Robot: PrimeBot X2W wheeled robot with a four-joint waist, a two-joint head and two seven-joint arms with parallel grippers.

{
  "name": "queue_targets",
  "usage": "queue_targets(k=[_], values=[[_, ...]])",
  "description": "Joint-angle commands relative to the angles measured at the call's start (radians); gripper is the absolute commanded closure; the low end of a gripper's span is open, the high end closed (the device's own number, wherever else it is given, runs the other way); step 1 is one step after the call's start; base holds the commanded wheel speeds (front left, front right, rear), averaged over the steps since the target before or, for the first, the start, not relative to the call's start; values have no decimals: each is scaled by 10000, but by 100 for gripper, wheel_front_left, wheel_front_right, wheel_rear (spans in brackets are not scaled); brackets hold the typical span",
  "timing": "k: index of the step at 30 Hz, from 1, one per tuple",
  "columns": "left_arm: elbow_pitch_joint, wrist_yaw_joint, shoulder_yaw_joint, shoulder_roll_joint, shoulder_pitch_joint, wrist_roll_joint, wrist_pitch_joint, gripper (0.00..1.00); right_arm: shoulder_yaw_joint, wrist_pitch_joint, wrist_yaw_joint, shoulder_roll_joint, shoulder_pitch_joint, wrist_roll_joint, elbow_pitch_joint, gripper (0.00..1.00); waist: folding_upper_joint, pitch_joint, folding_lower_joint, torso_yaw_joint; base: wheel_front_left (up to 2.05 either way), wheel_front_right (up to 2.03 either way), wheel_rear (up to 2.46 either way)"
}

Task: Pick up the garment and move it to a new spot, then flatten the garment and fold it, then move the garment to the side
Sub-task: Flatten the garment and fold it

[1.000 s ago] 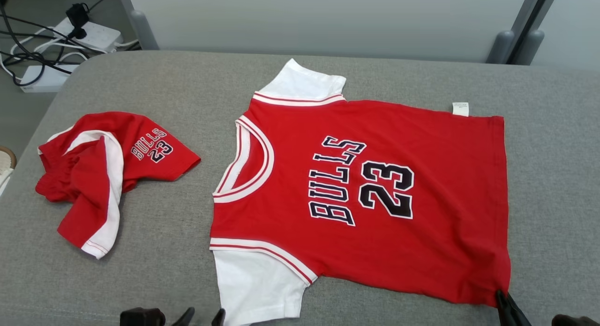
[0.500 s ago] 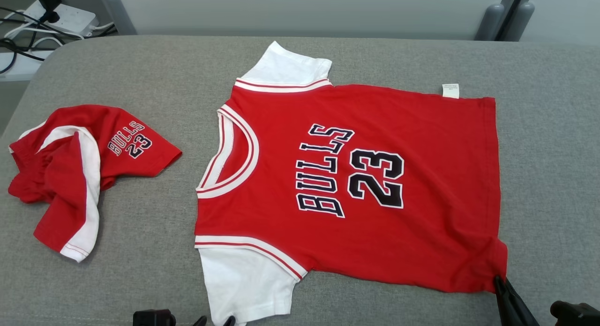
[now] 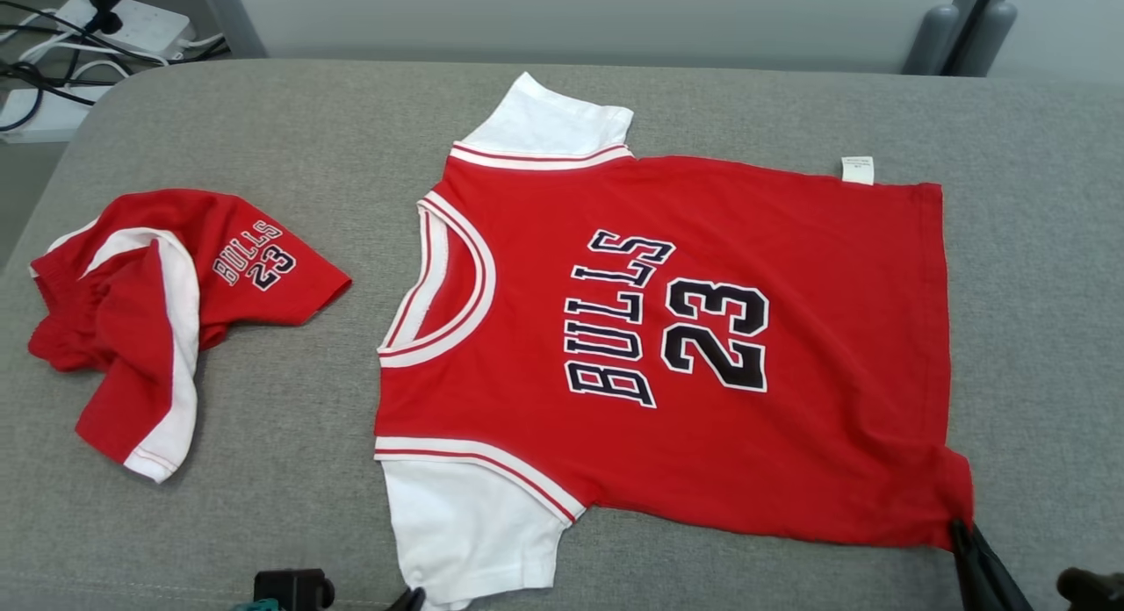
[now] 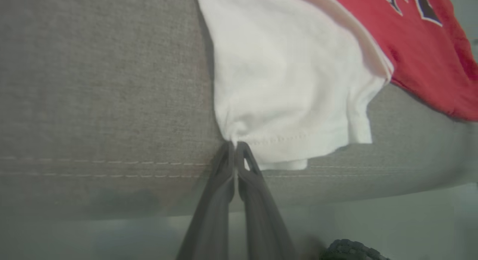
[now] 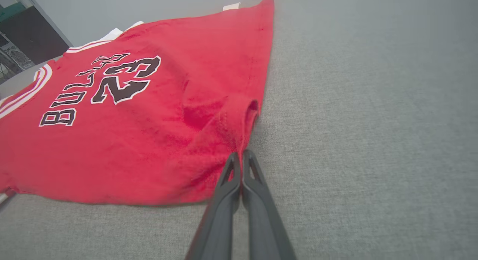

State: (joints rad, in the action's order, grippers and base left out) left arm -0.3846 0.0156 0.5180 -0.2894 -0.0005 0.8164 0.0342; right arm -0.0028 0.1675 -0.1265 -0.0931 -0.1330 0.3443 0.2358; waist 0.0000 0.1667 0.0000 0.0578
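While the grey cushion (image 3: 263, 128) spans the frame, the red jersey (image 3: 790, 330) lies flat across its centre and right; crumpled red shorts (image 3: 149, 304) sit at left, apart; the right gripper (image 5: 239, 154) pinches the jersey's lower-right hem corner; the left gripper (image 4: 234, 144) pinches its white sleeve (image 4: 283, 84) edge.

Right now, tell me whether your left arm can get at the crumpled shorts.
Probably not yet: the left gripper is shut on the jersey's white sleeve. Once released, bare cushion leads to the shorts.

Red shorts (image 3: 114, 330) (crumpled) lie on the grey cushion (image 3: 290, 137).
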Motion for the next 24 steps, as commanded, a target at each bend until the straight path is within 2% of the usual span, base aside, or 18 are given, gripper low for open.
queue_targets(k=[1, 8, 17, 19, 24], values=[[448, -59, -248, -119, -92, 171, 76, 100, 56, 119, -42, -224, -56, 67, -223, 100, 0, -81, 0, 115, 0, 0, 0], [2573, -692, -362, -885, 1031, 397, 855, 100, -372, -69, -42, -222, -949, 1, -468, 100, 0, -222, 0, 373, 0, 0, 0], [5674, -1803, -784, -1913, 2307, 579, 1710, 100, -799, -343, -42, -166, -1642, -145, -1090, 100, 0, -178, 0, 294, 0, 0, 0], [6079, -1878, -954, -2075, 2207, 543, 1732, 100, -799, -420, -42, -175, -1470, -153, -1201, 100, 0, -102, 0, 227, 0, 0, 0], [6711, -1746, -1437, -2278, 1443, 620, 1702, 100, -715, -563, -42, -362, -739, -103, -1525, 100, 0, 188, 0, -2, 0, 0, 0]])
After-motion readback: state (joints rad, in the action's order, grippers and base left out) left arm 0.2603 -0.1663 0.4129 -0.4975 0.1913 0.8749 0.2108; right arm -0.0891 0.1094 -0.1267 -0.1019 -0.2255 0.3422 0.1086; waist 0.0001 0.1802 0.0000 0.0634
